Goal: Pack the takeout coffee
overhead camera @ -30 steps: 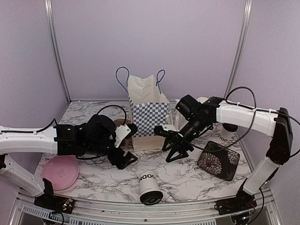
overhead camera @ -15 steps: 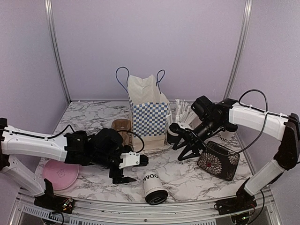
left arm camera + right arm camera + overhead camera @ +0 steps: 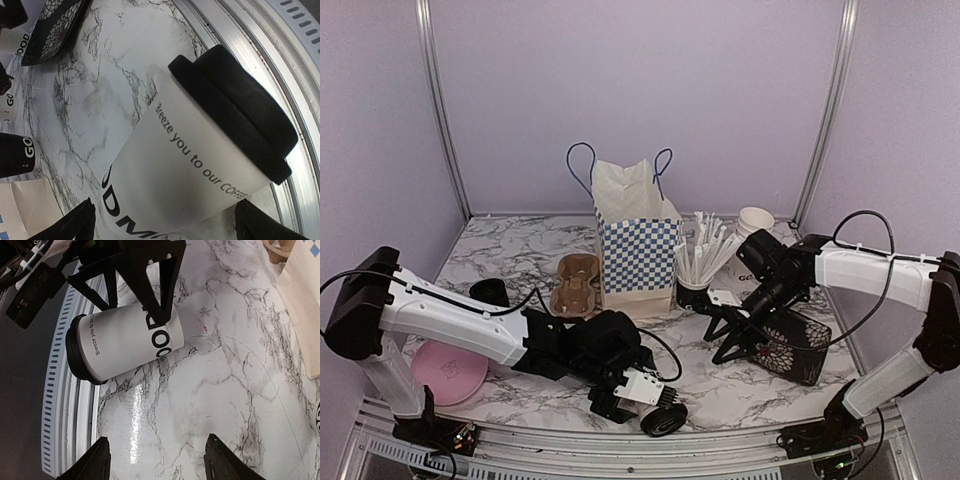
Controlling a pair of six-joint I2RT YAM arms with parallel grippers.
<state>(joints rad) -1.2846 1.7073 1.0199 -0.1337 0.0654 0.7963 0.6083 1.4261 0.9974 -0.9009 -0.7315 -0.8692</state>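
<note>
My left claw [image 3: 638, 397], fingers wide apart, straddles the toppled cup [image 3: 200, 170] at lower centre, lid [image 3: 235, 110] toward the bottom edge. The right claw [image 3: 722, 340], also apart and empty, is farther off.

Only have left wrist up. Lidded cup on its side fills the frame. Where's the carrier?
Observer: The pulp carrier sits just left of the checked bag, no cup in it.
Operator: Right pincer near the cup?
Observer: No. It hangs open and empty beside the floral pouch, apart from the cup.
Operator: Bag ready?
Observer: It stands upright at the back, mouth open.
</note>
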